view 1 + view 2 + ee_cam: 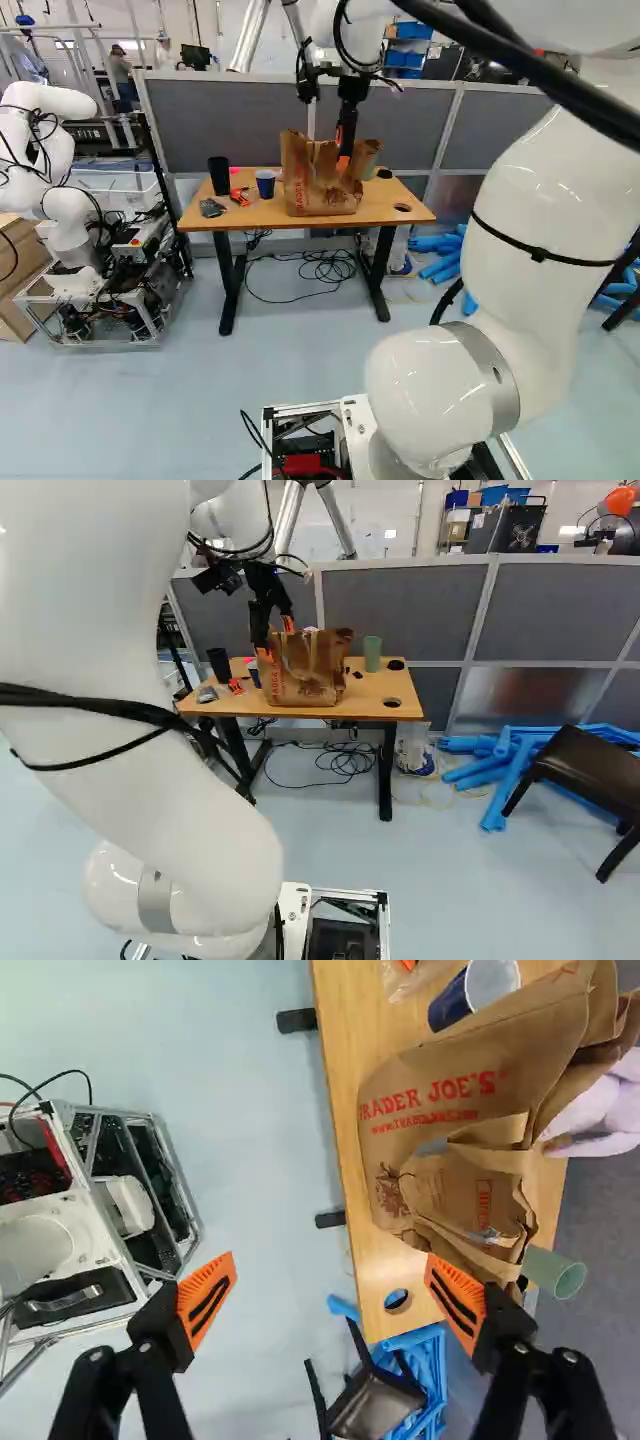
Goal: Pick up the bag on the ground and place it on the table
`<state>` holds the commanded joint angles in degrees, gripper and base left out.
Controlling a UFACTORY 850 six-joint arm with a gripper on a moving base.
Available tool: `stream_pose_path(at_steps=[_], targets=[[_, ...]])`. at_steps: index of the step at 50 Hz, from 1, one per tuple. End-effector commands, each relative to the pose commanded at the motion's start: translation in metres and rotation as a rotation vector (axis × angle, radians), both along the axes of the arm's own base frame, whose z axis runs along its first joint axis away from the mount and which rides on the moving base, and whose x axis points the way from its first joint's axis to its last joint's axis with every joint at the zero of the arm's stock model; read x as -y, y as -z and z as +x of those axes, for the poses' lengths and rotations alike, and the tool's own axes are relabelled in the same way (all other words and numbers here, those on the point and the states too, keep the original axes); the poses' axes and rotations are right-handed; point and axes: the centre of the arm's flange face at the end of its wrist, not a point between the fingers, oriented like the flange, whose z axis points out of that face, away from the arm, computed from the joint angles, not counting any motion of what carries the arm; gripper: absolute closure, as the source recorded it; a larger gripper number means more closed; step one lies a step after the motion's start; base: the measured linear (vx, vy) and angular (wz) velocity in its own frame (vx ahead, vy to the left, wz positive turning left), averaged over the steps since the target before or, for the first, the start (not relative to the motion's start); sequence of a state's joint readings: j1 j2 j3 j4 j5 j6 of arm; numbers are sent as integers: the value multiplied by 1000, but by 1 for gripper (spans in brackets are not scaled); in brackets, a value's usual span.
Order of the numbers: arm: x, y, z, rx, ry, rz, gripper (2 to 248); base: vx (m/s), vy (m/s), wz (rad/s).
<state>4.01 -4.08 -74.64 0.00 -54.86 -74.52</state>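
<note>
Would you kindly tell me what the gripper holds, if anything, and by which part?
Nothing is held: the gripper is open, and the bag rests on the table.

The boxy, creased brown paper bag (318, 192) looks matt; the rectangular tan wooden tabletop (250, 213), smooth; the curved white arm (530, 210), glossy; the flat grey partition panels (400, 610), matt.

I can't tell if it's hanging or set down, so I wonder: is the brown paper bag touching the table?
Touching. The left base view shows the brown paper bag standing upright, its bottom resting on the table.
</note>
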Motion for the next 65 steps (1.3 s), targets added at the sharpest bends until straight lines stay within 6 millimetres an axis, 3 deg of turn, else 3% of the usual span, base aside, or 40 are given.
stream_pose_path(at_steps=[32, 65], targets=[[6, 51, -11, 133, 186, 72, 3, 0, 0, 0], [14, 123, -41, 325, 444, 220, 3, 0, 0, 0]])
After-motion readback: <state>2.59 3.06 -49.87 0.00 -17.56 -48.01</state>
